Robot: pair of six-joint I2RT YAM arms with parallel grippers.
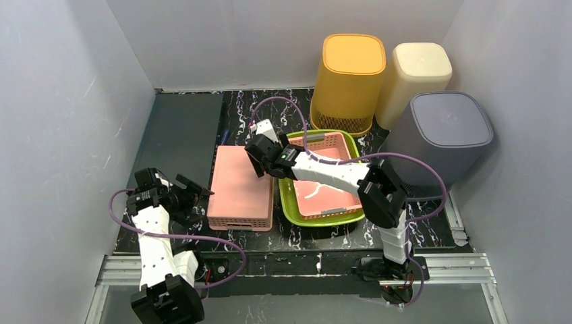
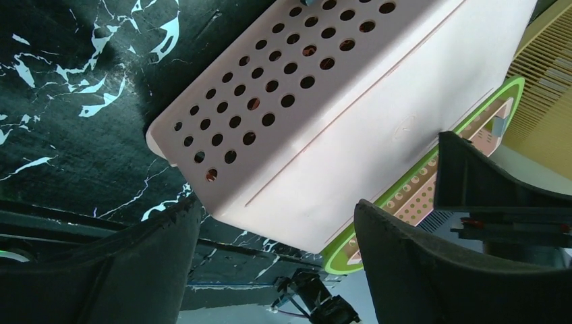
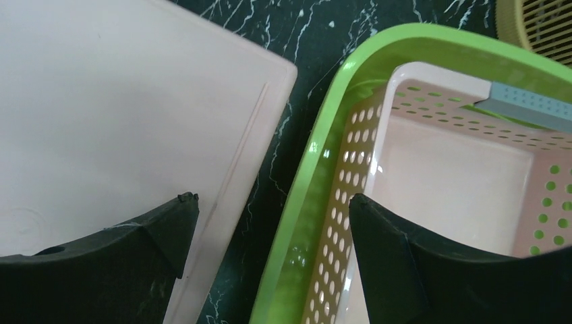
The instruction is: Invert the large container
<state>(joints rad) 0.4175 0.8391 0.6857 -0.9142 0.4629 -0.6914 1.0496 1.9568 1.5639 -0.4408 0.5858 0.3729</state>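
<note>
Hovering over the pink container (image 1: pixel 239 185), the right end effector (image 3: pixel 273 199) hides its corner.

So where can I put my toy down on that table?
The flat dark grey panel at the far left is bare. A thin strip of black marbled table runs in front of the upturned pink perforated plastic basket and the green plastic tray. The far right is crowded with three tall bins.

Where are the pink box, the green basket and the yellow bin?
pink box (image 1: pixel 241 182): top view, its flat upturned bottom.
green basket (image 1: pixel 283 199): top view, its left rim.
yellow bin (image 1: pixel 354 54): top view, its flat top.
</note>
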